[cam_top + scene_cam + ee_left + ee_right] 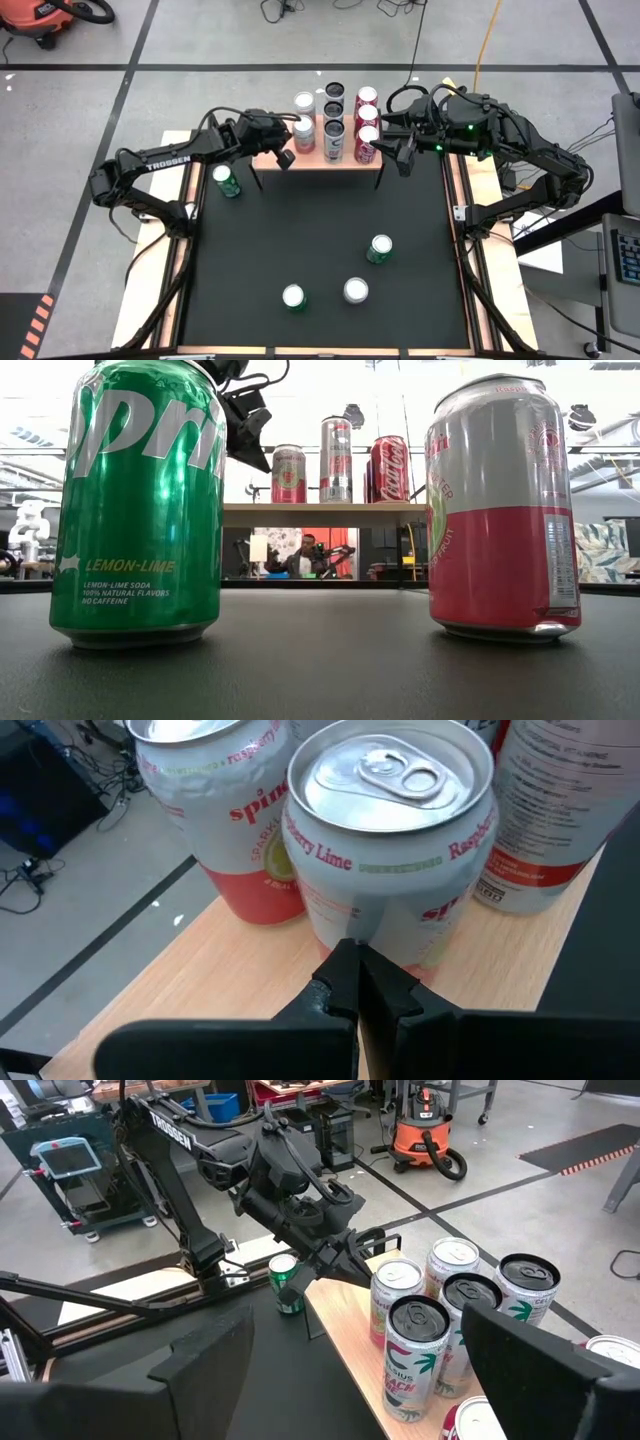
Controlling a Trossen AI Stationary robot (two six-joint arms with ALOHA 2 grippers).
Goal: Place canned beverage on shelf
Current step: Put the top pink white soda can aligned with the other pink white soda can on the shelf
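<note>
The shelf (270, 158), a light wood plank on thin black legs, stands at the table's far edge and carries several cans. My left gripper (285, 157) is shut at the shelf's left end, in front of a white and pink Raspberry Lime can (390, 840) that stands upright on the plank. It also shows in the right wrist view (362, 1267). My right gripper (402, 152) hovers open and empty at the shelf's right end, its fingers (205, 1370) spread wide. Another pink and white can (215, 815) stands just beyond. My left gripper's shut fingertips (352, 965) stand level at the lower wall (345, 920) of the Raspberry Lime can, coming from the table's left side. I cannot tell whether they touch it. The can stands upright on the plank.
On the black table stand a green Sprite can (226, 180) at the left, a green can (379, 249) right of centre, and a green can (293, 298) and a pink can (355, 290) near the front. Black and red cans (366, 118) fill the shelf's right part.
</note>
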